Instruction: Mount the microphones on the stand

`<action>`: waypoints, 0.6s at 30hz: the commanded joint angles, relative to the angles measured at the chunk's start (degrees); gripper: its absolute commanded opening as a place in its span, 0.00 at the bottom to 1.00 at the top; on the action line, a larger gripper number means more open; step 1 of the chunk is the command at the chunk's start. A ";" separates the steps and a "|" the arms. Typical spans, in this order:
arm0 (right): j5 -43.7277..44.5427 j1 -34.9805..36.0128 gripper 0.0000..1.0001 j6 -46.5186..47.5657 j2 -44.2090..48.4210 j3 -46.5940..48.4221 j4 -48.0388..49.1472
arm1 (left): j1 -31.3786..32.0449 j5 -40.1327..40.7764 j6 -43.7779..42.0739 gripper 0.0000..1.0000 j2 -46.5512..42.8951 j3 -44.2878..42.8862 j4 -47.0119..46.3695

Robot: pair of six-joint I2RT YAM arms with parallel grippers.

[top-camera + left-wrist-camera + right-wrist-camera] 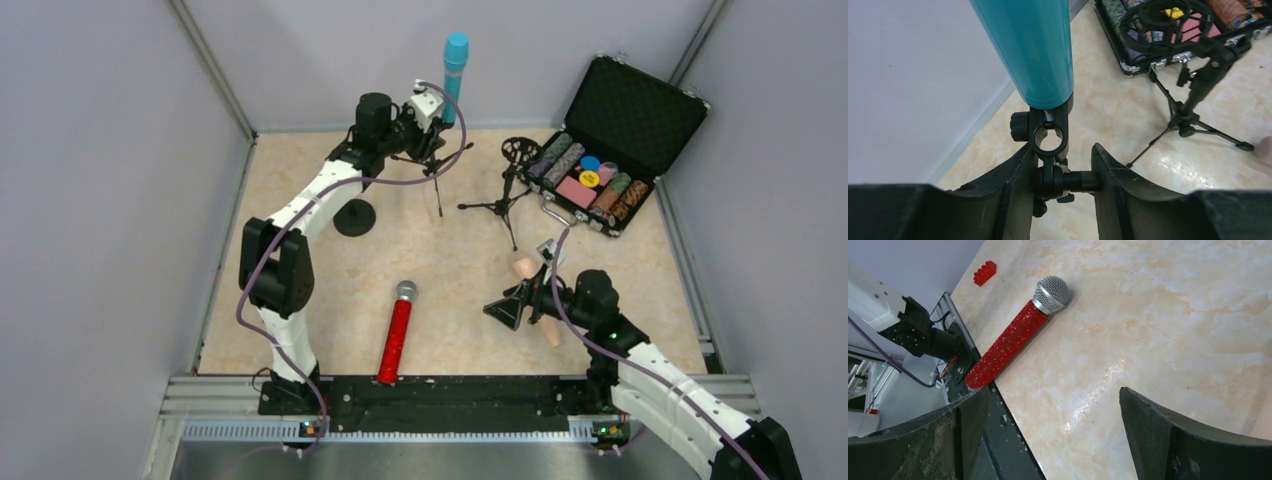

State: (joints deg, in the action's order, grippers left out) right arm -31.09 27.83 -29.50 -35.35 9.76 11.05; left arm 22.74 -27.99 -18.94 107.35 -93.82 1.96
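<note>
We see the left claw (1063, 150) closed on the black pivot joint of the stand (437, 170), just under the clip that carries the teal mic (455, 70). That mic stands upright in the clip at the far side of the table (450, 270). The right claw (1054, 392) is spread wide with nothing between its fingers, low over the near right of the table. The peach mic (523, 266) lies under that claw and its wrist, which cover its middle, so only its two ends show. The red mic (397, 335) lies flat, head toward the far wall and tail at the table's front edge, well apart from both claws.

A second stand (508, 195), a tripod topped by a ring mount (520, 150), sits just right of the first. The legs of the two come near each other, and we cannot tell whether they touch. A black disc (354, 217) lies on the table beside the left arm. In the right wrist view a small red brick (984, 272) sits beyond the red mic's head, near the table's edge.

A black case (640, 100) lies open in the far right corner, lid tilted back. It holds rows of chips (560, 158), a pink pack (575, 192), and blue, yellow and pink round pieces between the rows.
</note>
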 commanded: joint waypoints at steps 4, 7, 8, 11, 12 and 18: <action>0.48 -0.59 0.98 2.09 -1.44 2.46 1.96 | -0.76 3.38 0.05 0.00 4.81 -8.77 -8.27; 0.55 -0.55 0.98 2.17 -1.77 2.30 2.23 | -1.32 3.70 0.20 0.00 7.33 -11.75 -6.18; 0.43 -0.56 0.98 1.97 -1.93 2.16 2.72 | -1.54 3.46 0.26 0.00 8.01 -12.63 -5.43; 0.14 -0.63 0.98 1.82 -2.69 1.94 3.62 | -2.20 3.32 0.45 0.00 9.83 -14.80 -3.92; 0.01 -0.59 0.98 1.83 -3.01 1.85 3.80 | -2.38 3.31 0.58 0.00 10.38 -15.54 -3.47; -0.87 -0.64 0.98 2.27 -5.08 2.23 4.55 | -3.41 3.13 1.58 0.00 13.92 -20.24 -2.13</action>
State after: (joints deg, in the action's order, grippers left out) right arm -31.14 27.81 -28.47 -39.55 9.76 12.27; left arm 20.16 -24.53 -18.06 121.01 -107.57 5.04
